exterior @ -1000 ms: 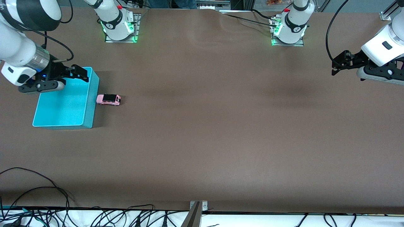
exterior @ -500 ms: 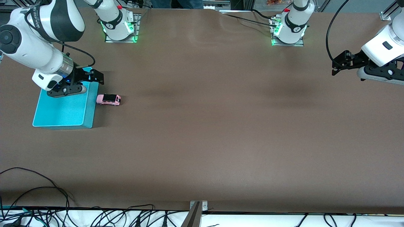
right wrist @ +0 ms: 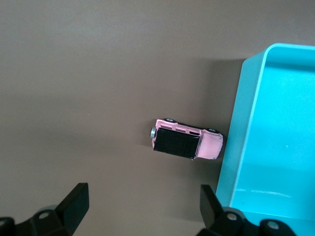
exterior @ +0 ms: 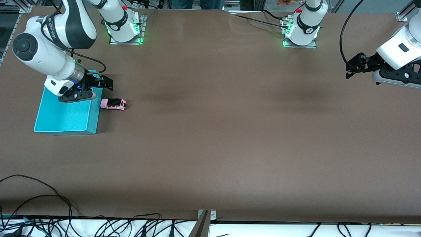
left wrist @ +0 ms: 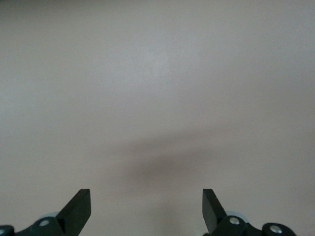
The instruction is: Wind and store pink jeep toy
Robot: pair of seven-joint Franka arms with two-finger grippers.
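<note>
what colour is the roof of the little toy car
Black, on a pink body; the toy car shows best in the right wrist view.

A robotics lab: bolted arm bases (exterior: 125, 24), cables (exterior: 49, 223).

front: high overview | wrists: downward | shared: pink jeep toy (exterior: 113, 104)
</note>
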